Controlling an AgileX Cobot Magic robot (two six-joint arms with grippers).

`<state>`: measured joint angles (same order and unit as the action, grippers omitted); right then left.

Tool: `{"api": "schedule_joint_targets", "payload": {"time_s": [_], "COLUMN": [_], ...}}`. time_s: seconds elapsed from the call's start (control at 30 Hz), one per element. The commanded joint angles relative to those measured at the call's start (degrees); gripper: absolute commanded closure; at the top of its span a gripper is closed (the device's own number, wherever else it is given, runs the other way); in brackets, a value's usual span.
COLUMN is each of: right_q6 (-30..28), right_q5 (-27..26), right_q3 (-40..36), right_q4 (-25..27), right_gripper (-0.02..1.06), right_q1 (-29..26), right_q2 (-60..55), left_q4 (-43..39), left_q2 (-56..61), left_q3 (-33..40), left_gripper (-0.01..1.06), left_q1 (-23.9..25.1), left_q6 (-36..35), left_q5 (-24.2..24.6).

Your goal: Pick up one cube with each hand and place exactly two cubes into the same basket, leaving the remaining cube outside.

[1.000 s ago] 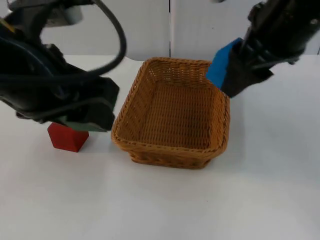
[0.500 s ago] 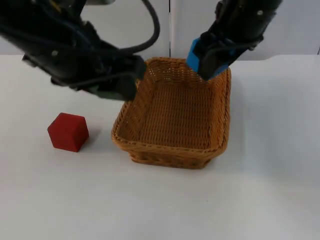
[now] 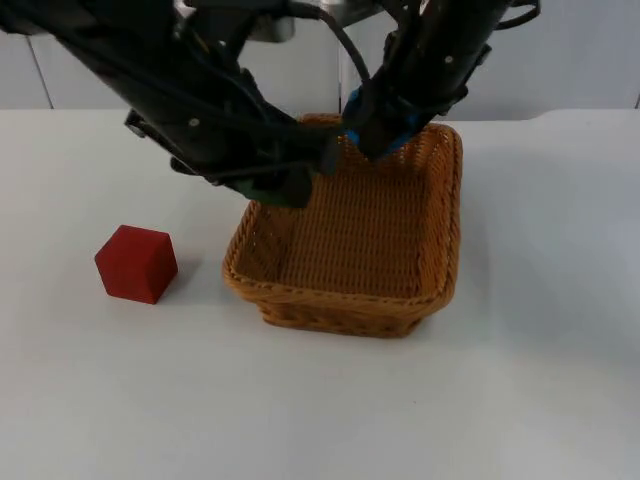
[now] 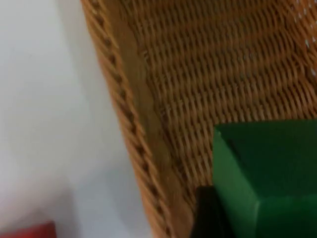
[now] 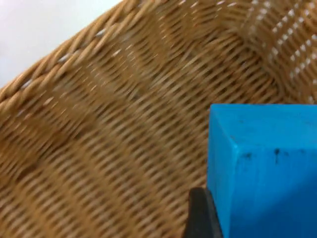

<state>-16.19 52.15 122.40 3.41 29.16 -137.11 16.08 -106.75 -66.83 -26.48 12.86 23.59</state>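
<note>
While the woven basket (image 3: 350,250) sits mid-table, my left claw (image 3: 285,185) hangs over its left rim, clamped on a green cube (image 4: 267,173). My right claw (image 3: 375,135) is above the far end, clamped on a blue cube (image 5: 262,168). A red cube (image 3: 136,263) rests on the table, left of the basket.

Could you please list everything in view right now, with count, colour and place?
basket: one, brown wicker, mid-table, nothing lying on its floor.
red cube: one, red, on the table left of the basket, apart from it.
green cube: one, green, held in the left gripper above the basket's inside, by its left wall.
blue cube: one, blue, held in the right gripper above the basket's far end.
table: one, white.
left gripper: one, black, over the basket's far left rim.
right gripper: one, black, over the basket's far rim.
</note>
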Motion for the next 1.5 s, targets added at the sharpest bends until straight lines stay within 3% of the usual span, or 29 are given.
{"api": "schedule_joint_targets", "payload": {"time_s": [0.0,0.53,1.47], "right_q6": [2.5,2.5,1.2], "right_q5": [-1.6,-10.4,-7.8], "right_q3": [2.9,3.2,3.2], "right_q4": [0.2,2.9,7.4], "right_gripper": [1.05,1.05,1.05], "right_q1": [-1.6,-2.9,-2.7], "right_q2": [-1.7,-3.6,-9.3], "left_q4": [-0.1,-0.5,-0.9], "left_q2": [-2.6,-14.2,-16.2], "left_q3": [-2.3,-7.6,-7.7], "left_gripper": [1.05,1.05,1.05], "left_q1": [-1.5,-2.9,-2.9], "left_q6": [2.1,4.8,4.9], "left_q5": [-2.0,-6.1,-7.4]}}
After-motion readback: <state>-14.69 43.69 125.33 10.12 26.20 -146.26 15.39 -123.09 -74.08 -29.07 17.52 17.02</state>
